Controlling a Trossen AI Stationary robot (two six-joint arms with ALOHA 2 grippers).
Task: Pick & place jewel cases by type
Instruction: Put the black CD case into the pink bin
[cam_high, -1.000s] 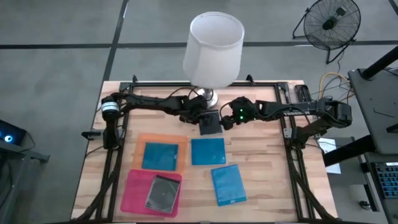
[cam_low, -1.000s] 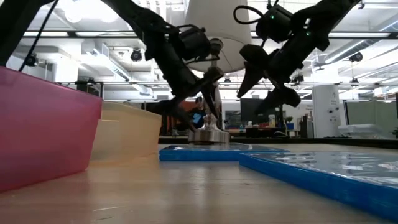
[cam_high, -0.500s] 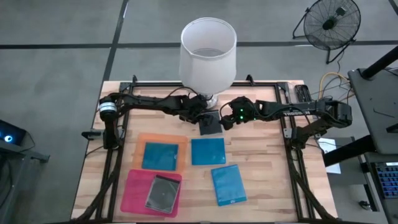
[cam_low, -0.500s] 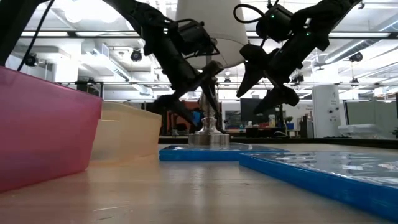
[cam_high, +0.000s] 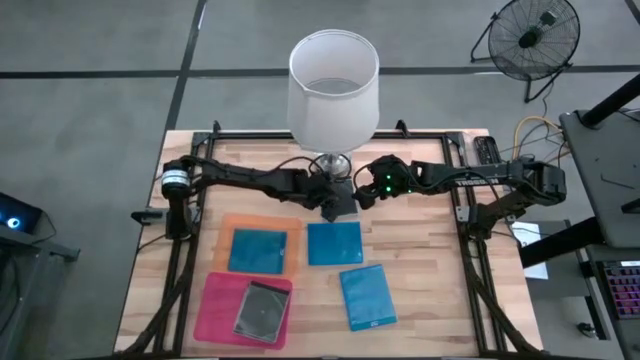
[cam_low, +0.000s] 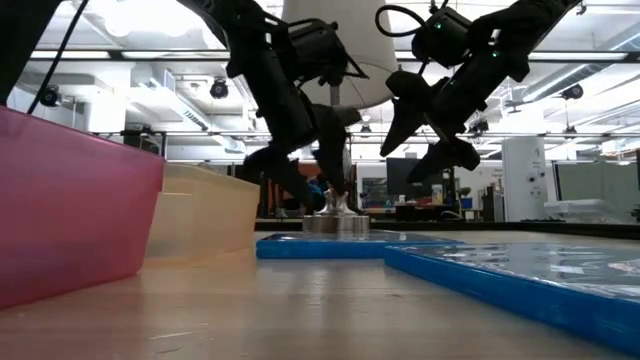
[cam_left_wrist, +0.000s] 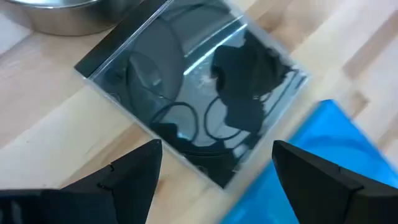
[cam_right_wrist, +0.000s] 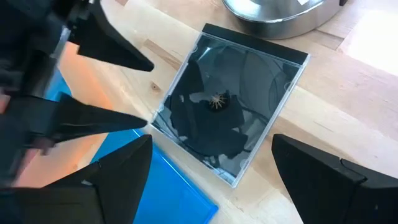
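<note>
Landmark: you have the white lamp (cam_high: 333, 90) standing at the far middle of the desk (cam_high: 430, 280); every place below is given from its metal base.
Biggest risk, tool clash: both tools hang over the same clear case (cam_high: 338, 198) just in front of the lamp base. The left tool (cam_high: 322, 190) and the right tool (cam_high: 366, 192) both stand wide open and empty, and in the right wrist view the left tool's fingers (cam_right_wrist: 112, 50) show close beside the case. If you close both at once, I judge they could knock each other or pinch the case from two sides.
Next risk, lamp: the case lies almost against the metal base (cam_right_wrist: 280, 15). A tool swinging wide could nudge the base and rock the tall shade.
Smaller risk, slipping: the case is thin, flat and glossy, and one corner sits just beside a blue case (cam_left_wrist: 311, 168). A shallow pinch may skid it onto that neighbour.
Orange tray: in front of the lamp and to the left, it (cam_high: 235, 226) holds one blue case (cam_high: 258, 250).
Pink tray: farther in front of the lamp than the orange one, it (cam_high: 215, 310) holds one grey-clear case (cam_high: 262, 310).
Loose on the desk: two blue cases, one (cam_high: 334, 243) just in front of the clear case, the other (cam_high: 367, 296) farther forward and to the right.
</note>
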